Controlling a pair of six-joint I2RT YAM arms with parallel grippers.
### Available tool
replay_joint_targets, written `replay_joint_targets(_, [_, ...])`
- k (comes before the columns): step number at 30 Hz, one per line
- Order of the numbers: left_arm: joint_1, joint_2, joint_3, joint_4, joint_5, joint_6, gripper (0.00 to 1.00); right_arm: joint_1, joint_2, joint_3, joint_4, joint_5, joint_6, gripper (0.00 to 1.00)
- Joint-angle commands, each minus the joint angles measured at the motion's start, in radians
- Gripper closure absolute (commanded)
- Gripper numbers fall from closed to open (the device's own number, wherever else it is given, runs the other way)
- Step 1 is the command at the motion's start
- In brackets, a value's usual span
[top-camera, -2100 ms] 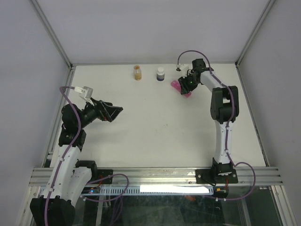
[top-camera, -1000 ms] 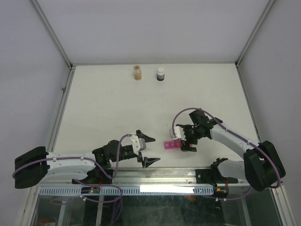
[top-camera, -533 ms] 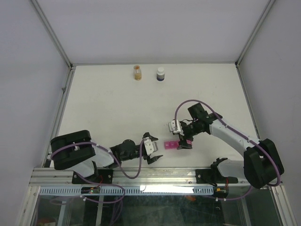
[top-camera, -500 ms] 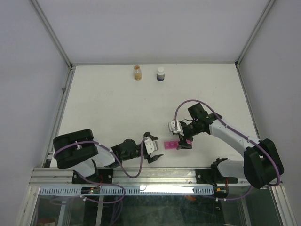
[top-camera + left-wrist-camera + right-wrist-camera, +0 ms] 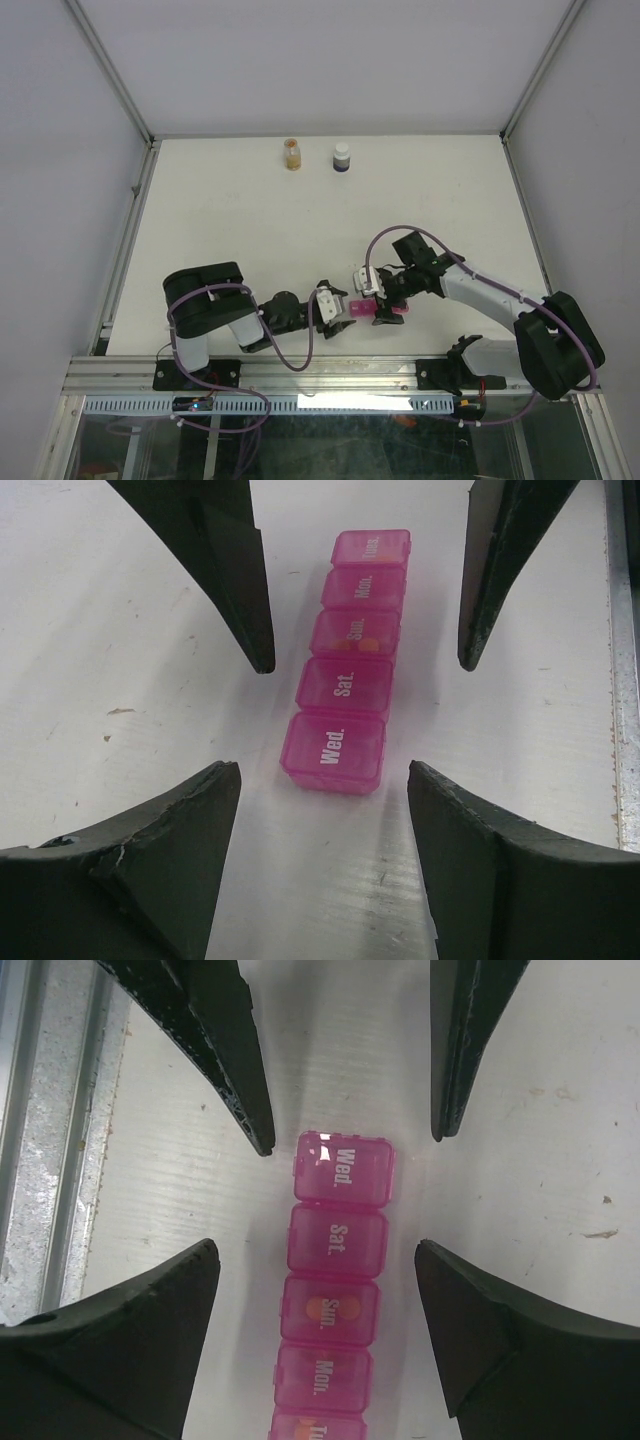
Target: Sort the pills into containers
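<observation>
Shifted rightward over the last half second and narrowed, with the left fingers now flanking the "Wed." end of the pink pill organiser: partly spread, a strip of bare table on each side, nothing held. Opposite, from the right wrist view, wide-spread right fingers straddling the same strip around "Wed." and "Sat.", clear of its walls, gripping nothing. Lying flat on the white table between left gripper and right gripper, near the front metal rail, lids shut, labels reading Wed., Sat., Sun., Mon., Tue. from the left gripper's end. Showing orange pills through the "Sun." lid. Far back by the rear wall, well apart from both arms: a small clear bottle of orange-brown contents and, near it, a dark bottle with a white cap, both upright.
</observation>
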Motion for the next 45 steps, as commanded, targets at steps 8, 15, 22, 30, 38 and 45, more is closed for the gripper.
replay_joint_targets(8, [0.005, 0.089, 0.052, 0.159, 0.058, -0.031, 0.39, 0.029, 0.001, -0.035, 0.134, 0.032, 0.042, 0.22])
replay_joint_targets(15, [0.006, 0.123, 0.061, 0.165, 0.06, -0.04, 0.44, 0.062, 0.014, -0.05, 0.167, 0.07, 0.045, 0.27])
replay_joint_targets(22, [0.006, 0.143, 0.059, 0.184, 0.066, -0.06, 0.48, 0.086, 0.031, -0.058, 0.197, 0.112, 0.061, 0.35])
replay_joint_targets(30, [0.007, 0.148, 0.057, 0.201, 0.071, -0.063, 0.62, 0.097, 0.039, -0.053, 0.202, 0.129, 0.078, 0.48])
replay_joint_targets(38, [0.006, 0.131, 0.06, 0.163, 0.086, -0.05, 0.96, 0.095, 0.039, -0.027, 0.163, 0.108, 0.089, 0.64])
replay_joint_targets(45, [0.009, 0.099, 0.044, 0.116, 0.122, -0.03, 1.0, 0.009, 0.074, 0.046, 0.004, -0.041, 0.051, 0.66])
